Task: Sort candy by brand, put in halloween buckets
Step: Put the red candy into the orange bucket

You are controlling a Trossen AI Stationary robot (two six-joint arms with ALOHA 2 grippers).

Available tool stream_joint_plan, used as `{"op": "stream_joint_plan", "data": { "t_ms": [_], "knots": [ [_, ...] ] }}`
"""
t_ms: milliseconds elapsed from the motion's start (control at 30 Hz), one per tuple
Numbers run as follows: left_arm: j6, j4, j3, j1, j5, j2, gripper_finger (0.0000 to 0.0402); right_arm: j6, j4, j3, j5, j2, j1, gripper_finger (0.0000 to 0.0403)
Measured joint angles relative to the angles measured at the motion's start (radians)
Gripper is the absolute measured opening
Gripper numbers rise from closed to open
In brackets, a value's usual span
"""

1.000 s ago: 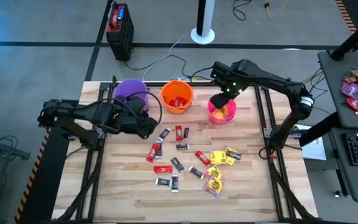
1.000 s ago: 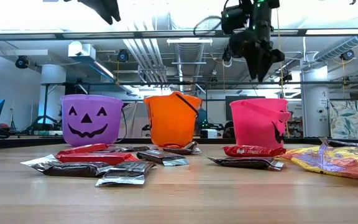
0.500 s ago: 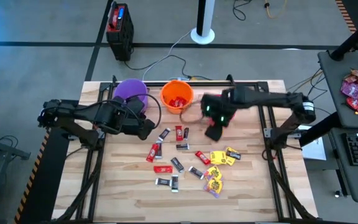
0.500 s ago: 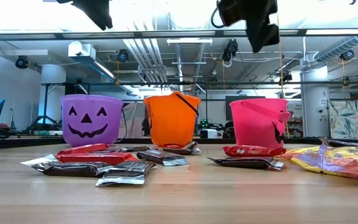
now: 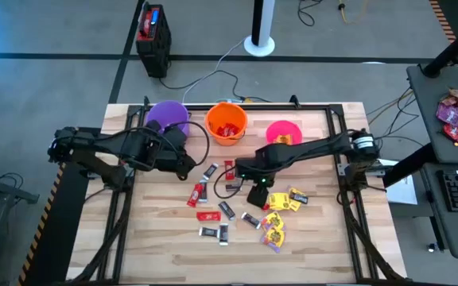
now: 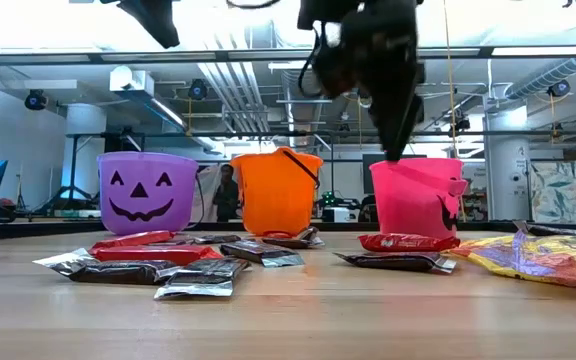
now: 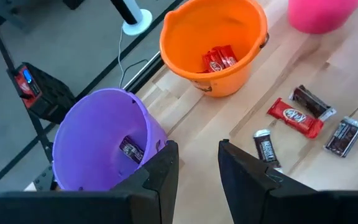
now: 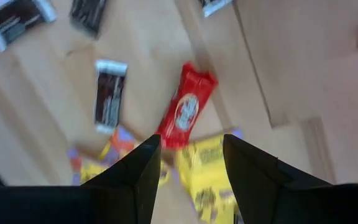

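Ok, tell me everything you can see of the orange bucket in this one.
The orange bucket is a small round pail of smooth, glossy plastic with a thin dark handle lying across its rim. It stands upright near the table's far edge, in the middle of the row, between the purple bucket and the pink bucket, apart from both. The left wrist view shows a few red wrapped bars lying on its bottom. No gripper touches it; loose candy lies on the table in front of it.
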Motion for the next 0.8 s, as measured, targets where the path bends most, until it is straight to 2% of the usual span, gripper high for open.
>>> {"op": "stream_joint_plan", "data": {
  "t_ms": [300, 533, 667, 800],
  "knots": [
    [-0.002, -0.127, 0.000, 0.000, -0.002, -0.053, 0.0096, 0.073, 0.109, -0.039, 0.059, 0.116, 0.052, 0.0167],
    [0.028, -0.125, -0.002, 0.000, -0.080, -0.165, 0.0096, 0.130, 0.192, -0.117, 0.064, 0.174, 0.077, 0.0164],
    [0.043, -0.119, -0.003, 0.000, -0.092, -0.231, 0.0096, 0.145, 0.217, -0.136, 0.056, 0.179, 0.075, 0.0139],
    [0.033, -0.118, -0.003, 0.000, -0.106, -0.284, 0.0096, 0.140, 0.217, -0.138, 0.063, 0.163, 0.074, 0.0086]
  ]
}}
